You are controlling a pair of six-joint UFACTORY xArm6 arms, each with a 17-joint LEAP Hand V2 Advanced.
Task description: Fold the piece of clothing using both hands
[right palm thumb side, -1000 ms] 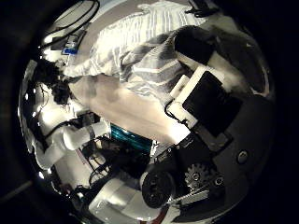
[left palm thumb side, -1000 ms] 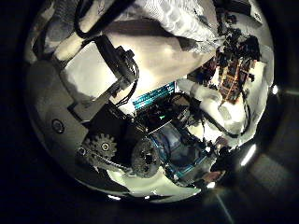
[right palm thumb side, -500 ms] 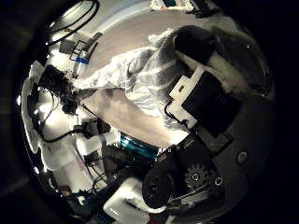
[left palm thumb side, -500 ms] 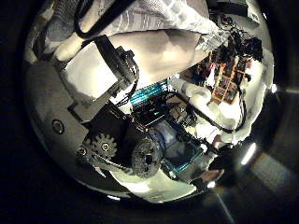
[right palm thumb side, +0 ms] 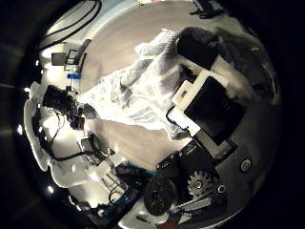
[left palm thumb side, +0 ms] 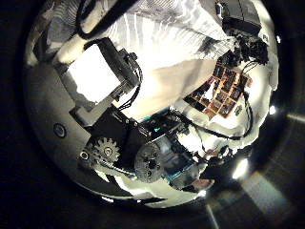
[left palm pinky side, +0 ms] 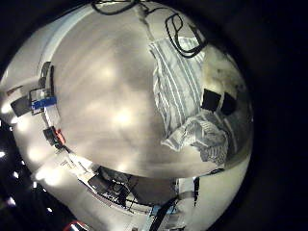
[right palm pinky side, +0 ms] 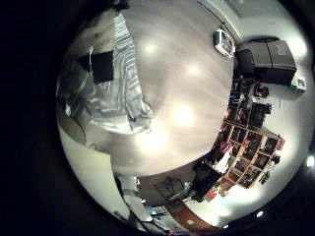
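A striped garment (left palm pinky side: pixel 181 91) hangs stretched over the table (left palm pinky side: pixel 96 106). In the left little finger side palm view its bunched end lies against my left hand's fingertip (left palm pinky side: pixel 214 101). My left hand (left palm thumb side: pixel 105 81) is curled on that cloth end (left palm thumb side: pixel 181 19). My right hand (right palm thumb side: pixel 205 100) pinches the other end, and the garment (right palm thumb side: pixel 138 81) runs from it towards the other hand (right palm thumb side: pixel 62 103). The right little finger side palm view shows the garment (right palm pinky side: pixel 118 93) beside a fingertip (right palm pinky side: pixel 101 67), with a fold drooping to the table.
Small items (left palm pinky side: pixel 40 101) lie at the table's edge. A boxy object (right palm pinky side: pixel 224 41) stands near another edge. Shelves (right palm pinky side: pixel 246 138) fill the room beyond the table (right palm pinky side: pixel 187 88).
Both palm views have shifted, so both hands moved. The garment now spans longer and flatter between the hands, and less table shows under it.
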